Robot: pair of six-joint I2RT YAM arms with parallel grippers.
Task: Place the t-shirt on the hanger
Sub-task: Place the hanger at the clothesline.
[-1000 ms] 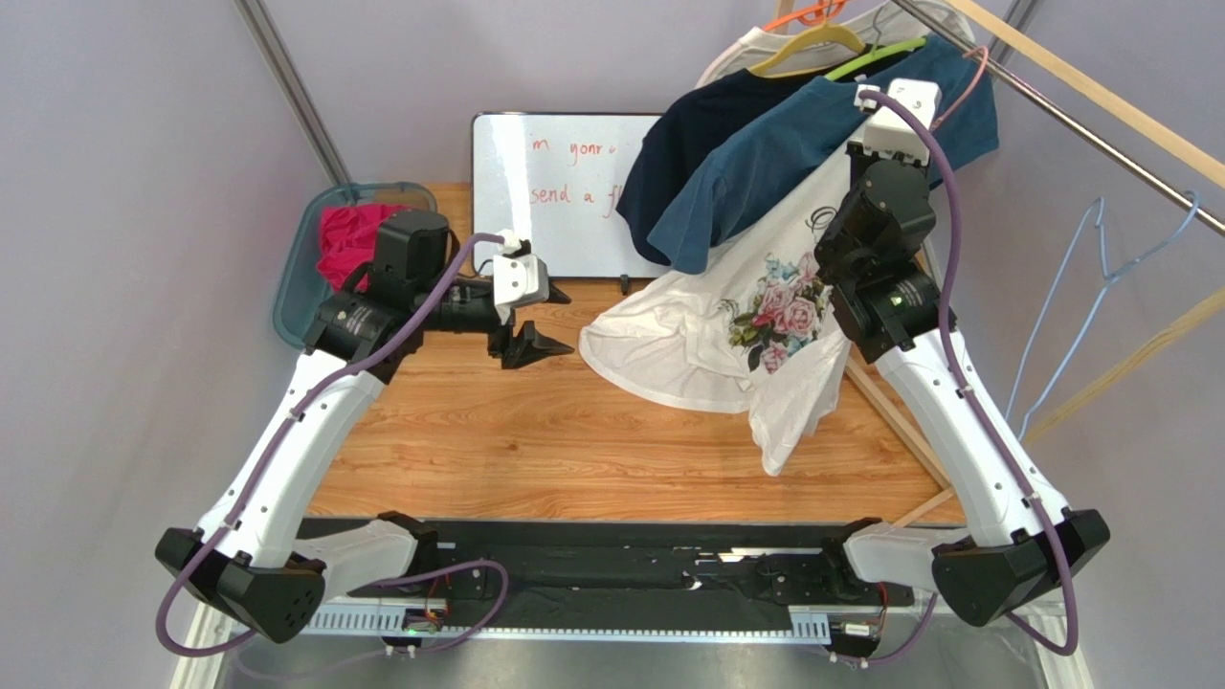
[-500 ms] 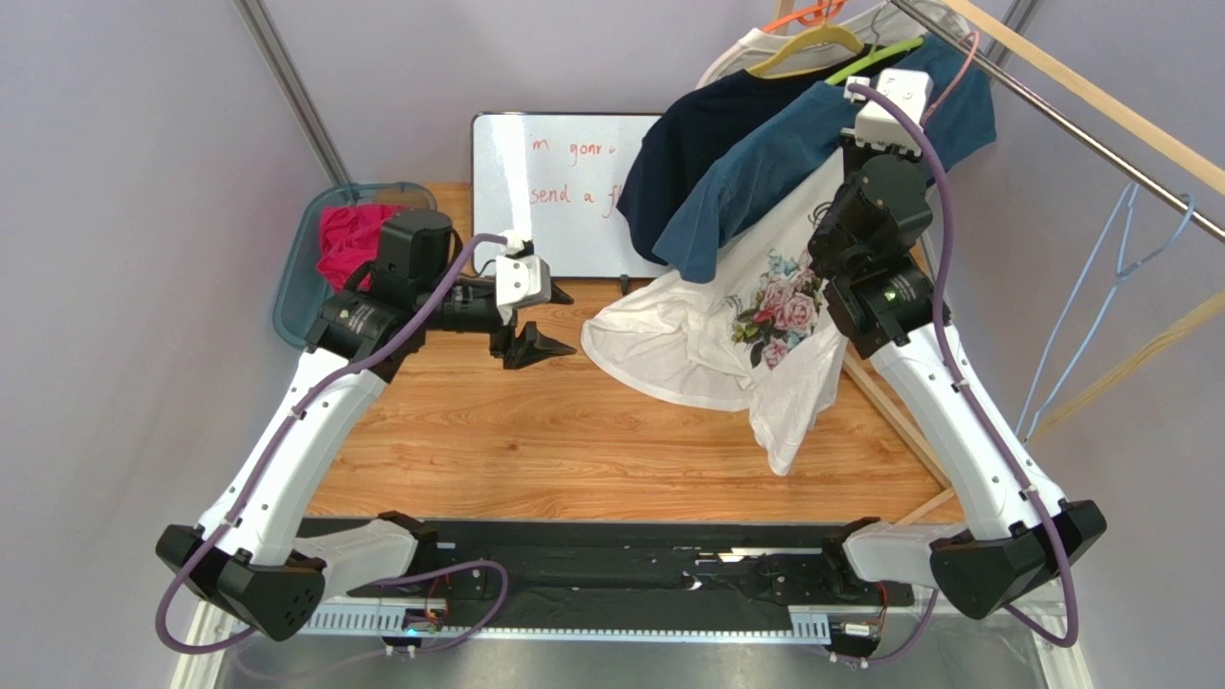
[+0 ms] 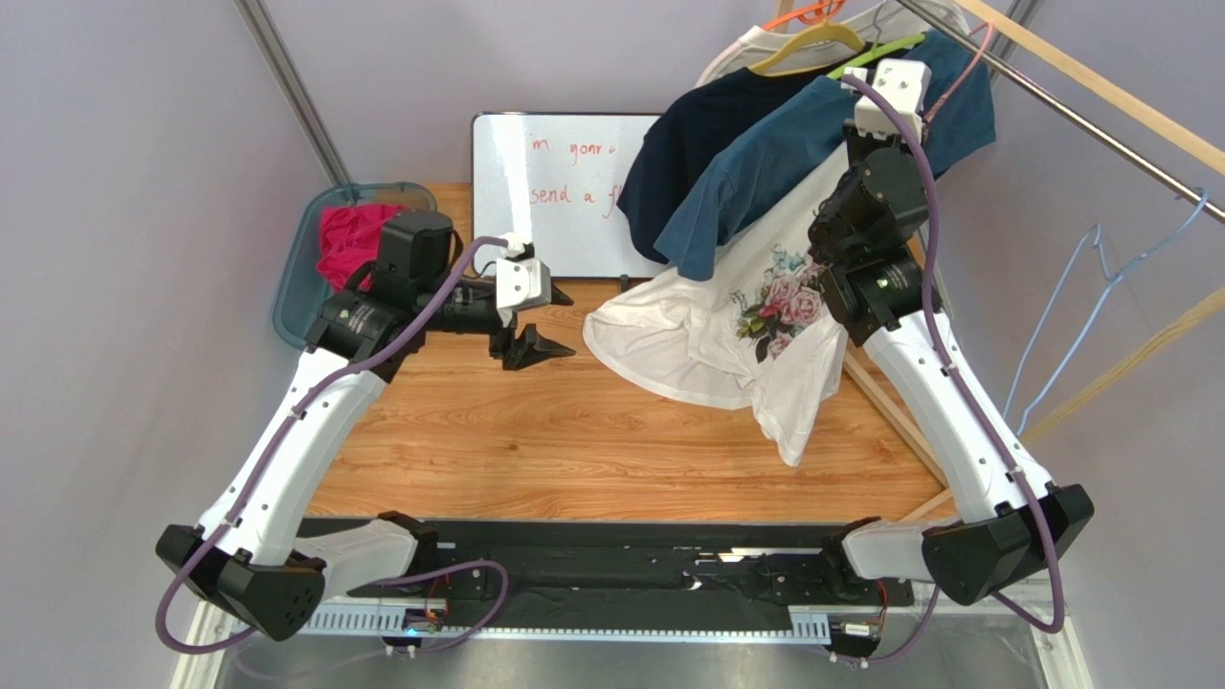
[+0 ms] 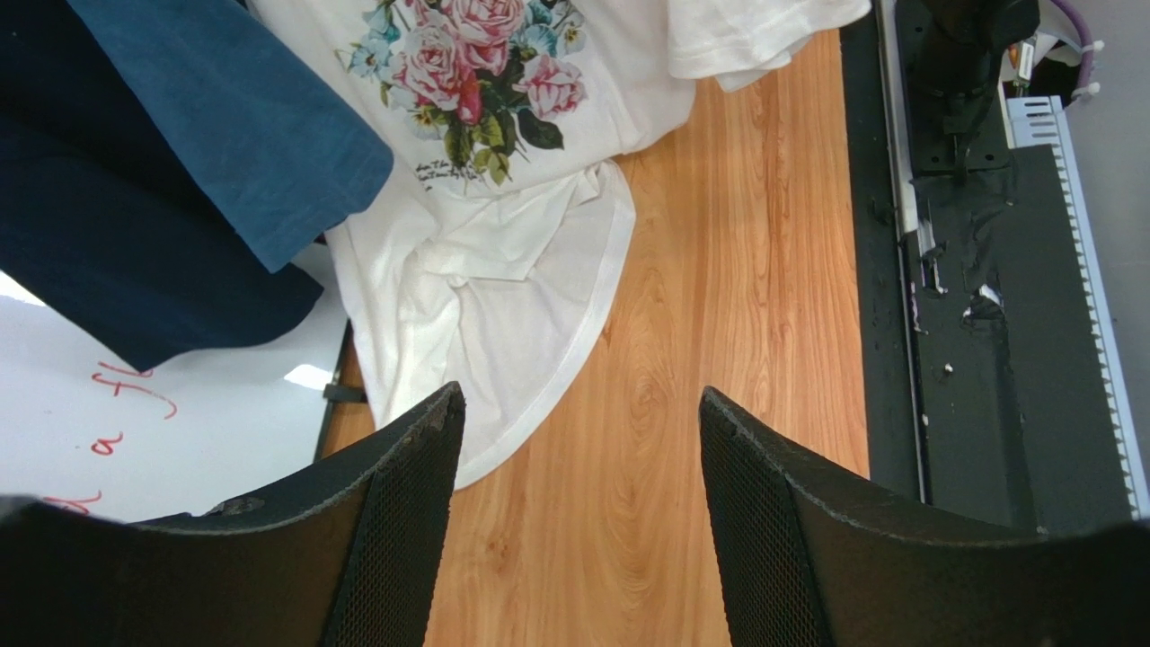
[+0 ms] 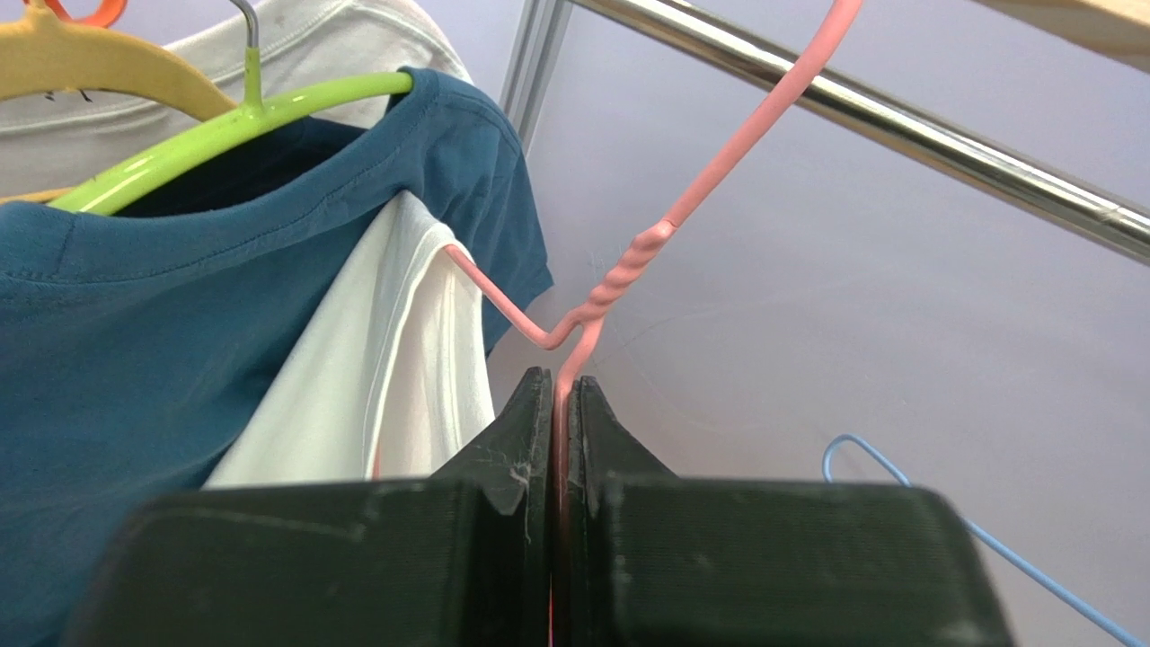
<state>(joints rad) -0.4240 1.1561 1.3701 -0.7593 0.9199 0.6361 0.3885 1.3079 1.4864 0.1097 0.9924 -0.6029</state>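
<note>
White cotton t-shirt (image 3: 719, 345) with a pink rose print is hanging from the thin pink wire hanger (image 5: 635, 256) at the back right. Its shoulder is lying over the wire and its hem is trailing onto the wooden tabletop (image 3: 575, 445), partly under a teal-blue t-shirt (image 5: 162, 337) on a lime-green hanger (image 5: 243, 128). We are seeing pale lilac walls, a metal rail (image 5: 864, 115) overhead and a teal bin (image 3: 309, 259) holding red cloth.

The right arm is reaching high, its gripper (image 5: 564, 391) pressed together and pinching the pink wire just below the twisted neck. The left arm is stretching well above the tabletop, its gripper (image 4: 581, 405) spread and holding nothing.

On the whiteboard (image 3: 554, 187) we are reading red handwriting, "send a". The print beneath the roses is too small to read.
</note>
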